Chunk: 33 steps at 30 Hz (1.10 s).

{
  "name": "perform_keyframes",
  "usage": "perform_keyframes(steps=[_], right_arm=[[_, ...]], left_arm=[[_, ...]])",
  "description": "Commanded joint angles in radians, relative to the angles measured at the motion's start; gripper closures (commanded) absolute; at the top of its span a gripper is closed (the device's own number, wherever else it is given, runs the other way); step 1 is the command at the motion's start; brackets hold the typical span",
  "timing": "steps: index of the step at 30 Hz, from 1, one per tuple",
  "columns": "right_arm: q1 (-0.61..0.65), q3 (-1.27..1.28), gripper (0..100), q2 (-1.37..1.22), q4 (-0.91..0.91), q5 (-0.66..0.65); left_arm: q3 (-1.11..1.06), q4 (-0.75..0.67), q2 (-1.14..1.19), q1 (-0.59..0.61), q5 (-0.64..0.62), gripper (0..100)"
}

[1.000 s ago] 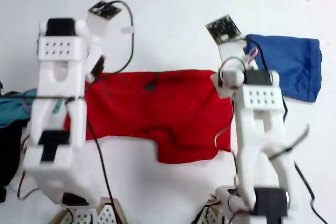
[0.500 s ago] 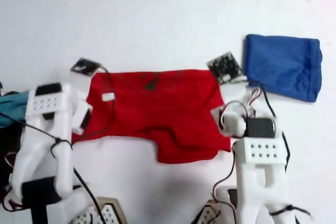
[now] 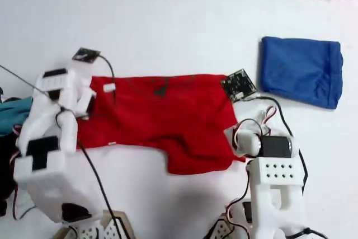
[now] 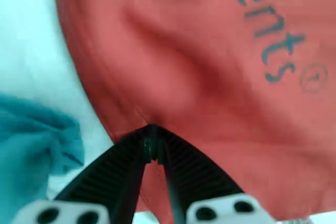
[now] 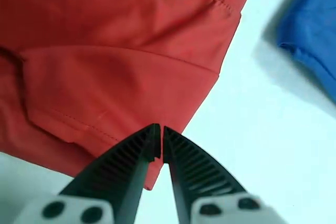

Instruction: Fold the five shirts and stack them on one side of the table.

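A red shirt [image 3: 168, 116] lies partly folded across the middle of the white table [image 3: 168, 26]. My left gripper [image 3: 87, 108] is at the shirt's left end, and in the left wrist view it [image 4: 151, 148] is shut with its tips at the hem of the red cloth [image 4: 210, 51]. At the shirt's right edge sits my right gripper [image 3: 239, 138]. Its wrist view shows it [image 5: 160, 150] shut just over the border of the red fabric [image 5: 115, 51]. A folded blue shirt [image 3: 302, 71] rests at the back right.
A crumpled teal shirt [image 3: 14, 113] lies at the table's left edge, close to the left arm, and appears in the left wrist view [image 4: 31, 145]. The blue shirt's edge [image 5: 315, 40] lies beyond the right gripper. Bare white table spreads behind the shirts.
Both arms have drawn back toward their bases from the far side of the red shirt. The red shirt and the blue shirt lie as before.
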<state>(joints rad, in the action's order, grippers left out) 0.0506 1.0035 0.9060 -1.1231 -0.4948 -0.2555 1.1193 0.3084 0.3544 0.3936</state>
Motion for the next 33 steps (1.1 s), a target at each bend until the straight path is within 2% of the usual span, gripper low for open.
perform_keyframes(steps=[1, 5, 13, 18, 23, 33], right_arm=[[-0.012, -0.005, 98.1, 0.033, -0.004, -0.002], [-0.013, -0.005, 98.1, 0.028, -0.004, -0.002], [-0.012, -0.005, 98.1, 0.027, -0.004, -0.002], [-0.012, -0.005, 98.1, 0.027, -0.002, -0.002], [-0.016, -0.003, 98.1, 0.027, -0.002, -0.002], [-0.010, 0.063, 98.1, 0.028, 0.013, -0.002]], left_arm=[[0.232, 0.084, 0.103, 0.005, -0.017, 97], [0.427, 0.146, 0.173, -0.005, -0.018, 97], [0.722, 0.382, 0.199, -0.040, -0.018, 97], [0.779, 0.310, 0.249, -0.055, -0.018, 97], [0.809, 0.241, 0.400, -0.078, -0.055, 97], [1.170, 0.244, 0.605, -0.184, -0.219, 97]])
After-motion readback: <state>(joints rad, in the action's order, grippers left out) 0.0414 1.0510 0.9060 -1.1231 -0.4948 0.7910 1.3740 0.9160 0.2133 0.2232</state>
